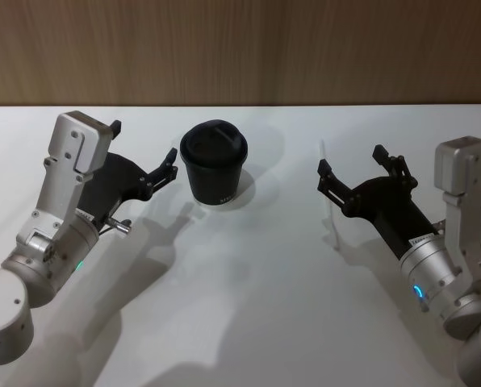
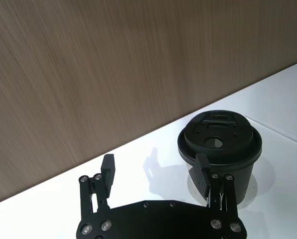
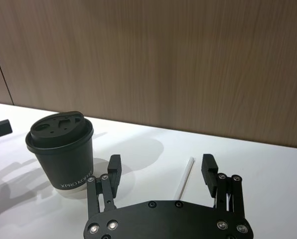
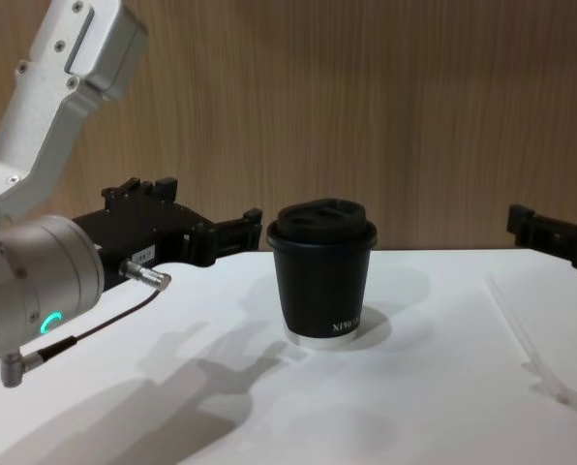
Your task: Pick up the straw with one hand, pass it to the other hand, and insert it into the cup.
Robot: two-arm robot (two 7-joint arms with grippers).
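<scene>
**The right hand (image 1: 351,165) hangs open over the thin white plastic straw (image 1: 336,230); the left hand (image 1: 144,149) is open beside the small black paper cup (image 1: 215,169)**

The right hand is a black two-fingered gripper on a silver cylindrical wrist with a blue glowing ring. It sits in the middle right of the head view, with its fingers spread wide and nothing between them. In the right wrist view the straw runs lengthwise through the gap between the two fingers and touches neither. It lies flat on the white surface (image 1: 248,306). In the head view it runs from the back of the surface toward the front, passing beneath the hand, with one end showing beyond the fingertips and the other below the palm. In the chest view the straw is a faint pale line in the lower right of the frame, well apart from the cup.

The cup has a black domed lid, small white lettering and a pale base rim. It stands upright in the upper middle of the head view, between the two hands. Its lid is on, with a small round hole in the top.

The left hand is also black, on a silver wrist with a green glowing ring. It is in the upper left of the head view, fingers released and empty. One fingertip is close to the cup's side, but whether it touches cannot be told. A thin dark cable with a metal plug (image 1: 123,227) hangs at its wrist. A brown wood-grain wall (image 1: 240,48) closes the back of the surface.
</scene>
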